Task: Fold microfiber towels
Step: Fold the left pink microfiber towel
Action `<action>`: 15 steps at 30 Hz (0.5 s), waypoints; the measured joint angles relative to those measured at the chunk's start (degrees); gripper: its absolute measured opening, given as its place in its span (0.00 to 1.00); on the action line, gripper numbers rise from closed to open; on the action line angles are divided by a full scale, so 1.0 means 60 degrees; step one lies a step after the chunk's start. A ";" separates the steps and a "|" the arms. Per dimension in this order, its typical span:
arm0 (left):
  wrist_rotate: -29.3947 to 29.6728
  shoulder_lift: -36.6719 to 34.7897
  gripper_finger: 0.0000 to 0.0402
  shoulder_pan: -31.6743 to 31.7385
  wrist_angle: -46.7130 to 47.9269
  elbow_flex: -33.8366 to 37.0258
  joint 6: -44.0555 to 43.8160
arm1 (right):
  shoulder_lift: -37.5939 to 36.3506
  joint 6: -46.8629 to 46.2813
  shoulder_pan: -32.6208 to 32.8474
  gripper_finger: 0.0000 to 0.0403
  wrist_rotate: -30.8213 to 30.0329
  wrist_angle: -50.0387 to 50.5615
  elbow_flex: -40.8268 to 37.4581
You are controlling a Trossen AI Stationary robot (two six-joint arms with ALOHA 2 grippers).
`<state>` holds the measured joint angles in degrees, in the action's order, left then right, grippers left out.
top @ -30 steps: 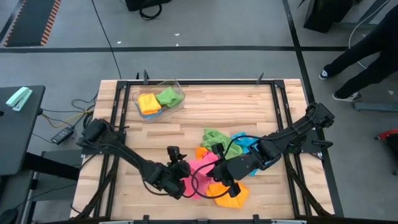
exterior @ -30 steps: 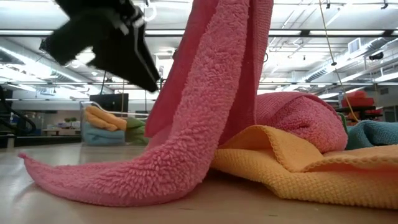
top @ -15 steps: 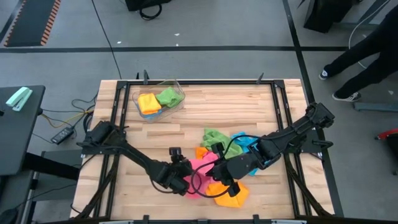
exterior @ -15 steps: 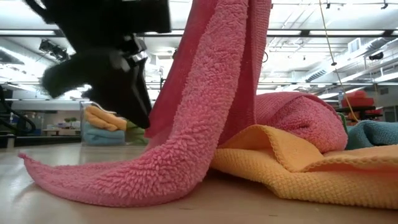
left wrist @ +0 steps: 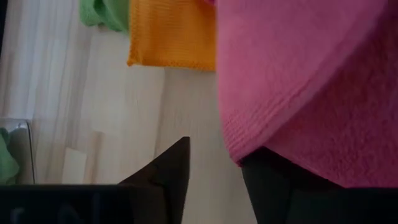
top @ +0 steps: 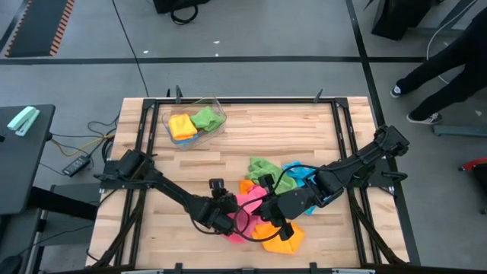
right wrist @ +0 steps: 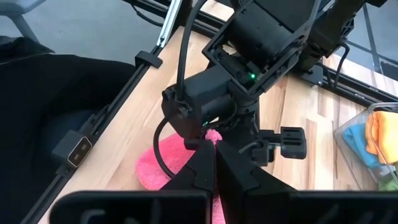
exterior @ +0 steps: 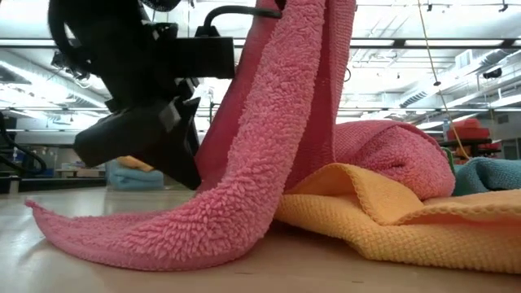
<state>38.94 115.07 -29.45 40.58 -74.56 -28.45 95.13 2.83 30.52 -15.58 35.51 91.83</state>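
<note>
Right end effector (top: 268, 207) pinches the pink fluffy microfiber towel (exterior: 269, 163) aloft; left end effector (left wrist: 214, 180), parted, sits just beside its hanging edge.

The towel pile (top: 275, 199) lies near the table's (top: 319, 129) front edge, right of centre, and the clear bin (top: 195, 122), holding three folded towels, sits well apart at the back left. The left gripper (top: 228, 223) is at the pile's left edge, the right gripper (top: 268, 215) just beside it over the pile's front. One towel (exterior: 269, 138) hangs upright above the heap, its lower end trailing onto the tabletop.
</note>
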 joint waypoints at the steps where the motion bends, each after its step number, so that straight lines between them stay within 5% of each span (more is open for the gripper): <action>1: -0.0004 0.0000 0.35 -0.0006 0.0007 0.0000 0.0098 | 0.0000 0.0003 0.0000 0.04 0.0001 0.0000 0.0000; 8: 0.0489 -0.0138 0.04 -0.0187 0.0073 0.0000 0.0416 | 0.0000 0.0003 0.0000 0.04 0.0001 0.0016 0.0000; 15: 0.0508 -0.1067 0.02 -0.0636 0.0855 -0.0015 0.0302 | 0.0000 -0.0019 0.0000 0.04 0.0001 0.0025 0.0000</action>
<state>41.98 108.66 -33.27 45.71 -74.65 -26.64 95.13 2.72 30.52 -15.57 35.66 91.83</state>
